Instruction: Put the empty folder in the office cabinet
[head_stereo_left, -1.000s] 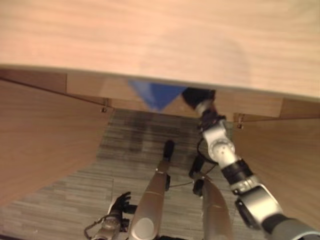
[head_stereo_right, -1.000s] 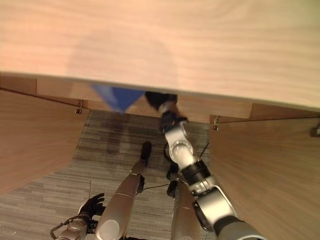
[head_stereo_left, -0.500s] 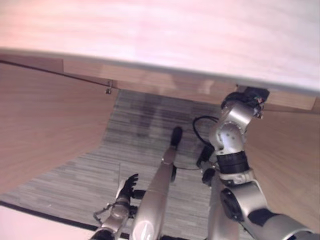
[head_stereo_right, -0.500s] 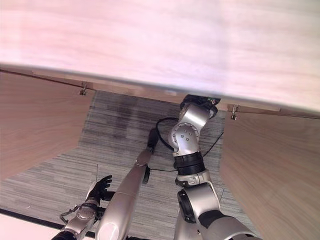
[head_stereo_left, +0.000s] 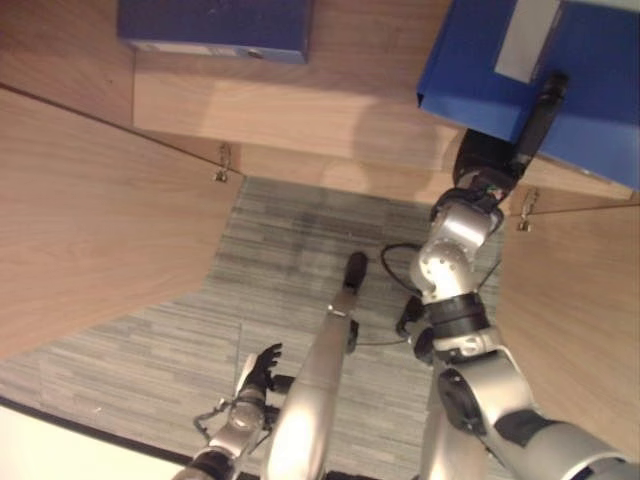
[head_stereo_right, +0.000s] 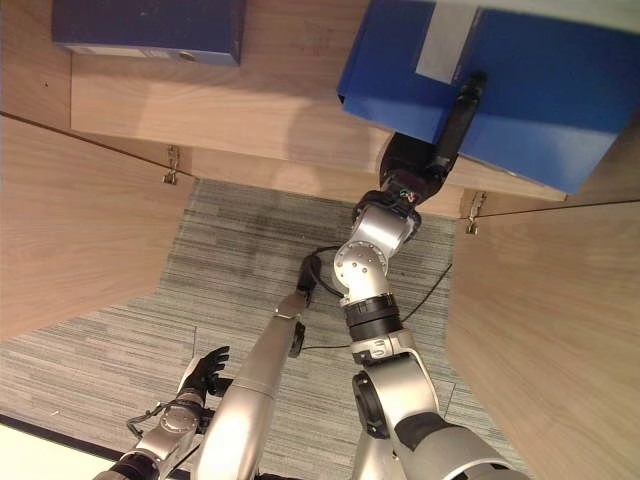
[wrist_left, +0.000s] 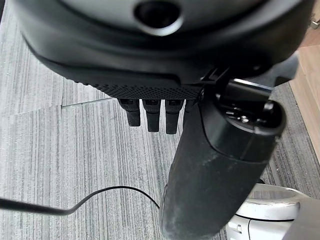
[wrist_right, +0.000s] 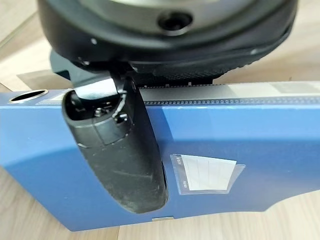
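Holding the blue folder (head_stereo_right: 480, 90) is the right hand (head_stereo_right: 452, 128), with the thumb laid across the cover and the rest of the fingers tucked behind it, so it's a pinch grip as far as can be made out. The folder is up at the wooden cabinet shelf (head_stereo_left: 300, 110), lying flat-ish over the shelf's front edge, but whether it's actually resting on the wood or just hovering can't be told. A second, darker folder (head_stereo_left: 215, 25) is already parked further along the same shelf, well apart. So the task looks mostly done, going by this: carried and brought to the shelf, with pushing it in and letting go left to do. The left hand (head_stereo_right: 200, 375) is hung down low over the carpet (head_stereo_left: 290, 270), fingers relaxed and straight, nothing held. The folder's far end is cut off, and the cabinet's depth is hidden.
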